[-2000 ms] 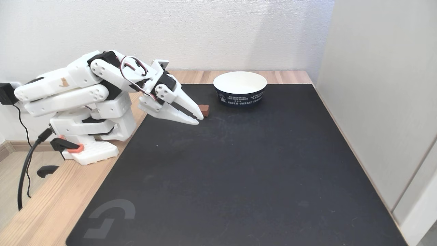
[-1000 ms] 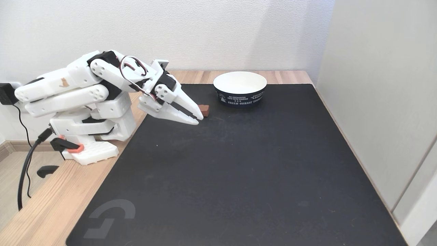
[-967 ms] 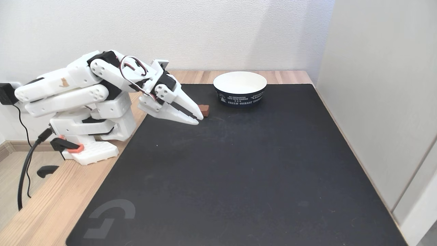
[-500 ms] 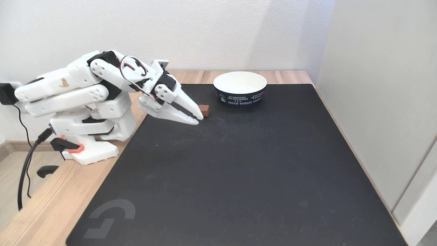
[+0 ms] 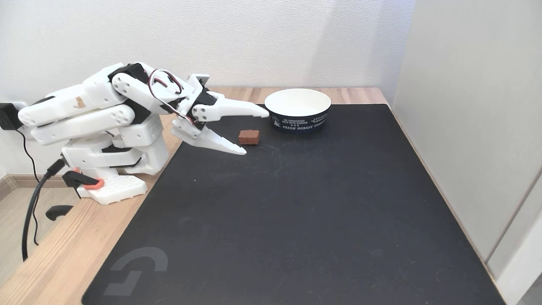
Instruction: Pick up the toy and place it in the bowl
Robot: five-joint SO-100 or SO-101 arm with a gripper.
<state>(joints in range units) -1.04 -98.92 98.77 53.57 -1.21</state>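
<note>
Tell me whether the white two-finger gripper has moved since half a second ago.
Yes. The gripper has opened: its upper finger swung up toward the navy paper bowl; the lower one stayed.

Arm [image 5: 84, 106] folded low; tool [image 5: 255, 131] jaws spread wide.

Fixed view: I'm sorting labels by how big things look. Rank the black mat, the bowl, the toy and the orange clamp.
1. Black mat, by far the largest.
2. Bowl.
3 and 4. Toy and orange clamp: both small and look alike, and part of the clamp is hidden, so I won't rank them.
</note>
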